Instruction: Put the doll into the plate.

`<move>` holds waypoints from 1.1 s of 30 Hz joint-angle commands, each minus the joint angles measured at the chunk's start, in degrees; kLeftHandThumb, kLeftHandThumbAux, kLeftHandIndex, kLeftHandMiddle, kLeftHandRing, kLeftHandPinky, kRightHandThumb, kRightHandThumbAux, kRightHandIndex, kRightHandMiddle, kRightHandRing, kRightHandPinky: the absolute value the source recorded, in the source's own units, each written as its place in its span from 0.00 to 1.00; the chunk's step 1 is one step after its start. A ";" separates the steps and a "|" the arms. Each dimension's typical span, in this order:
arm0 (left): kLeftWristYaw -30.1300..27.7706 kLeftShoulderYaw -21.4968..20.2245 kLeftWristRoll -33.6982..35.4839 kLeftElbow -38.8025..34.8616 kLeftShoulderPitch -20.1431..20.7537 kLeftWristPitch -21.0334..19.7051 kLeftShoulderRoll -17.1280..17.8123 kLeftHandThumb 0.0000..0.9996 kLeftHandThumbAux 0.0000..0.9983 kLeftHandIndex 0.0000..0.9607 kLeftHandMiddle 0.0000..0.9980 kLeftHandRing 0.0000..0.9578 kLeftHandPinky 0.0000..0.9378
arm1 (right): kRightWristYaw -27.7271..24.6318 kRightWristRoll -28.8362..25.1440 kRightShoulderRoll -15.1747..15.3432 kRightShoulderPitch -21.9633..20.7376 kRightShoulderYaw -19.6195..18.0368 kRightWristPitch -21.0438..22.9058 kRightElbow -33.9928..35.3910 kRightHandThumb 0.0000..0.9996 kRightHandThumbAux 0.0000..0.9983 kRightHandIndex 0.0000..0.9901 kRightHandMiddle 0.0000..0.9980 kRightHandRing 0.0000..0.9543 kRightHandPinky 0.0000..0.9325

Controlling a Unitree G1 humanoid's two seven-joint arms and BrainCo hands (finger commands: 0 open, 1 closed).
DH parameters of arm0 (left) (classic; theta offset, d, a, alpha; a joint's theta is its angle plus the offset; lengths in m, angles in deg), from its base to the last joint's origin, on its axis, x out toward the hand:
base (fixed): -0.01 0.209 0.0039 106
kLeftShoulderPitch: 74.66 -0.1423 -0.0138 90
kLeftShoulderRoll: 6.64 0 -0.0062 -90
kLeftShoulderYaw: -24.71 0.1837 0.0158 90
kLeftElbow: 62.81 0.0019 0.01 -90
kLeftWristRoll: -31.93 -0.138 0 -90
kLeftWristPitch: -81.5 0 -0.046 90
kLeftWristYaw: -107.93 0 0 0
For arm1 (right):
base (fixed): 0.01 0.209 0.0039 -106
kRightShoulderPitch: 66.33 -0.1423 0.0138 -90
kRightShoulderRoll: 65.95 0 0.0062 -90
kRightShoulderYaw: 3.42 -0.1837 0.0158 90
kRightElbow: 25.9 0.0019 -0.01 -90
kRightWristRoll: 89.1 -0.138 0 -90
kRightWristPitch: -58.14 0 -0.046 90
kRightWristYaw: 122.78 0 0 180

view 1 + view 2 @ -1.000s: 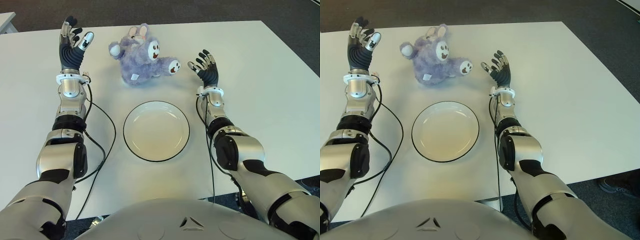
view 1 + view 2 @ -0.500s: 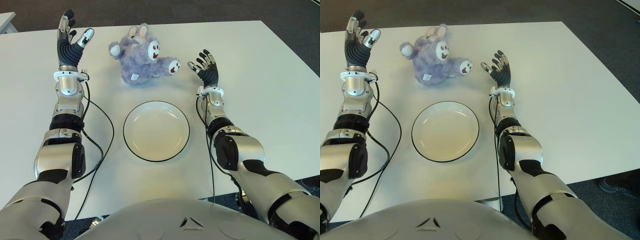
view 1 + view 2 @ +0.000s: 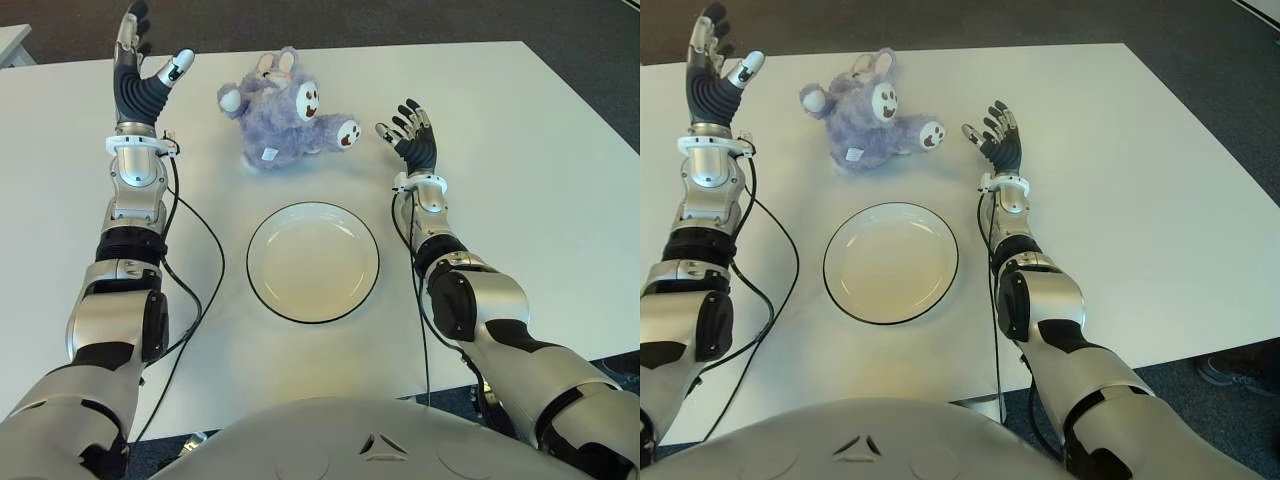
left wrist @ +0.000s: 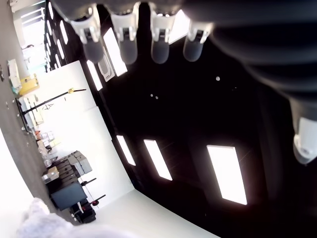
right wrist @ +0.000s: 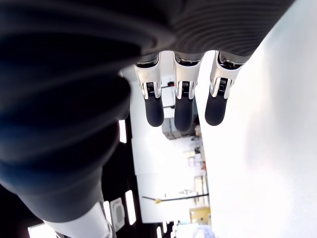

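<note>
The doll [image 3: 284, 113] is soft plush cloth with a fuzzy, shaggy lilac pile and smoother white patches. The plate [image 3: 313, 261] looks like smooth, slightly glossy ceramic with a thin dark rim. The desk [image 3: 520, 150] has a matt, smooth white top. The fingers [image 3: 133, 31] look like glossy white and silver segments with dark rounded tips.

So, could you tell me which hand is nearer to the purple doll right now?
The right hand, open just off the doll's foot. The left hand, also open, is raised farther out on the doll's other side.
</note>
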 commanded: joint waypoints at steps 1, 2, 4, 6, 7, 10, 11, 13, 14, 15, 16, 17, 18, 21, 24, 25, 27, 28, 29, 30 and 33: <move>-0.01 0.30 -0.67 -1.13 -1.68 -1.41 0.43 0.00 0.48 0.00 0.06 0.07 0.08 | 0.08 0.04 -0.74 1.77 -0.04 1.61 -1.42 0.20 0.85 0.10 0.13 0.14 0.18; -0.03 0.31 -0.65 -1.33 -1.69 -1.47 0.39 0.00 0.49 0.00 0.06 0.07 0.08 | 0.06 0.03 -0.74 1.77 -0.05 1.59 -1.42 0.20 0.86 0.10 0.13 0.14 0.18; -0.12 0.32 -0.59 -1.73 -1.77 -1.67 0.35 0.01 0.49 0.00 0.06 0.07 0.08 | 0.03 0.01 -0.74 1.78 -0.06 1.55 -1.42 0.20 0.86 0.10 0.14 0.15 0.19; -0.27 0.35 -0.50 -2.10 -1.86 -1.92 0.33 0.01 0.50 0.00 0.06 0.07 0.07 | 0.01 -0.01 -0.74 1.79 -0.08 1.53 -1.42 0.20 0.86 0.10 0.14 0.15 0.19; -0.56 0.35 -0.35 -2.32 -1.93 -2.03 0.36 0.01 0.50 0.00 0.06 0.07 0.07 | 0.03 -0.02 -0.78 1.78 -0.09 1.53 -1.42 0.20 0.86 0.10 0.14 0.15 0.19; -1.06 0.39 -0.09 -2.80 -2.10 -2.25 0.42 0.01 0.51 0.00 0.06 0.07 0.06 | 0.06 -0.04 -0.85 1.77 -0.13 1.51 -1.43 0.21 0.86 0.10 0.14 0.15 0.19; -1.13 0.40 -0.07 -2.91 -2.15 -2.27 0.42 0.00 0.51 0.00 0.06 0.07 0.06 | 0.05 -0.05 -0.85 1.78 -0.15 1.51 -1.43 0.21 0.86 0.10 0.14 0.15 0.19; -1.51 0.50 -0.01 -3.28 -2.33 -2.19 0.47 0.00 0.52 0.00 0.06 0.06 0.06 | 0.08 -0.04 -0.86 1.79 -0.16 1.48 -1.43 0.21 0.86 0.10 0.14 0.15 0.18; -1.67 0.56 -0.01 -3.41 -2.41 -2.15 0.52 0.00 0.52 0.00 0.06 0.06 0.06 | 0.13 -0.02 -0.85 1.79 -0.15 1.46 -1.43 0.21 0.86 0.11 0.14 0.15 0.18; -1.82 0.69 -0.19 -3.59 -2.54 -2.13 0.66 0.00 0.52 0.00 0.06 0.06 0.06 | 0.19 0.04 -0.84 1.80 -0.11 1.45 -1.43 0.21 0.86 0.11 0.14 0.15 0.18; -1.91 0.76 -0.33 -3.71 -2.62 -2.14 0.75 0.00 0.53 0.00 0.05 0.06 0.06 | 0.23 0.09 -0.83 1.81 -0.08 1.44 -1.43 0.21 0.86 0.10 0.14 0.15 0.18; -1.98 0.85 -0.54 -3.88 -2.73 -2.18 0.86 0.00 0.54 0.00 0.05 0.06 0.05 | 0.25 0.13 -0.82 1.82 -0.05 1.44 -1.43 0.21 0.86 0.10 0.14 0.15 0.18; -2.02 0.90 -0.66 -4.02 -2.80 -2.24 0.92 0.00 0.54 0.00 0.06 0.06 0.06 | 0.26 0.14 -0.81 1.82 -0.04 1.44 -1.43 0.21 0.86 0.10 0.14 0.15 0.18; -2.15 1.08 -1.06 -4.50 -3.05 -2.35 1.14 0.00 0.54 0.00 0.06 0.06 0.06 | 0.24 0.16 -0.81 1.82 -0.02 1.44 -1.43 0.21 0.86 0.10 0.14 0.15 0.18; -2.47 1.35 -1.37 -5.04 -3.32 -2.38 1.44 0.00 0.54 0.00 0.06 0.06 0.05 | 0.22 0.16 -0.81 1.83 -0.01 1.43 -1.43 0.19 0.86 0.10 0.14 0.15 0.18; -2.72 1.49 -1.46 -5.20 -3.43 -2.33 1.61 0.00 0.54 0.00 0.06 0.05 0.03 | 0.20 0.16 -0.82 1.84 -0.01 1.40 -1.43 0.19 0.86 0.10 0.14 0.15 0.18; -3.11 1.70 -1.62 -5.42 -3.59 -2.24 1.89 0.00 0.54 0.00 0.06 0.05 0.03 | 0.17 0.14 -0.84 1.85 -0.02 1.36 -1.42 0.20 0.86 0.10 0.14 0.15 0.18; -3.23 1.76 -1.66 -5.49 -3.64 -2.21 1.98 0.00 0.54 0.00 0.05 0.04 0.02 | 0.16 0.12 -0.84 1.85 -0.03 1.34 -1.42 0.20 0.86 0.11 0.14 0.15 0.18; -3.48 1.87 -1.69 -5.58 -3.71 -2.19 2.14 0.00 0.54 0.00 0.05 0.04 0.02 | 0.17 0.13 -0.85 1.85 -0.02 1.32 -1.42 0.20 0.86 0.11 0.14 0.15 0.18; -3.65 1.97 -1.69 -5.66 -3.77 -2.20 2.26 0.00 0.55 0.00 0.05 0.04 0.01 | 0.17 0.14 -0.85 1.86 -0.02 1.31 -1.42 0.20 0.86 0.11 0.14 0.15 0.18; -3.83 2.25 -1.90 -5.51 -3.74 -2.21 2.62 0.00 0.55 0.00 0.04 0.03 0.00 | 0.24 0.23 -0.88 1.82 0.05 1.36 -1.45 0.20 0.85 0.11 0.14 0.15 0.18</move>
